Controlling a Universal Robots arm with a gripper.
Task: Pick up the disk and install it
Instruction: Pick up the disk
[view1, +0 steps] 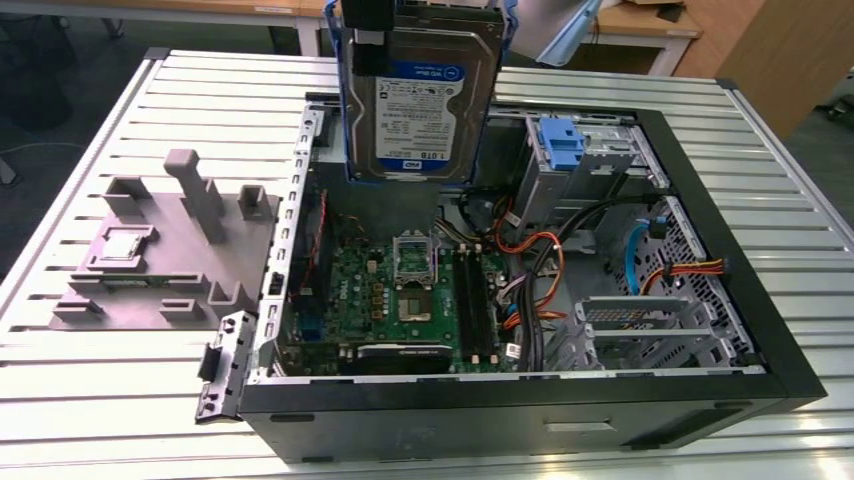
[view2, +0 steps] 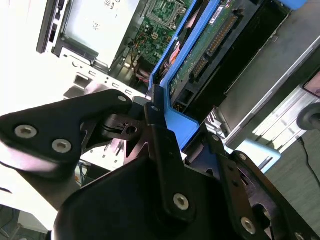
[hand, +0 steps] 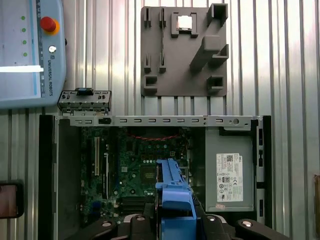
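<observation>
Silver disk in its blue carrier hangs upright, label side toward the exterior view, above the open computer case on the slatted desk. My tool is clenched on the carrier's edge. Grey fixture block lies just beside the case.

This looks like a robotics laboratory or a test workshop. The tabletop is made of ribbed aluminium profiles. On it stand an open computer case and a grey moulded fixture with slots for parts. A robot control pendant with a red stop button lies near the case. The gripper holds the disk above the case. Behind the tabletop stand wooden desks.
</observation>
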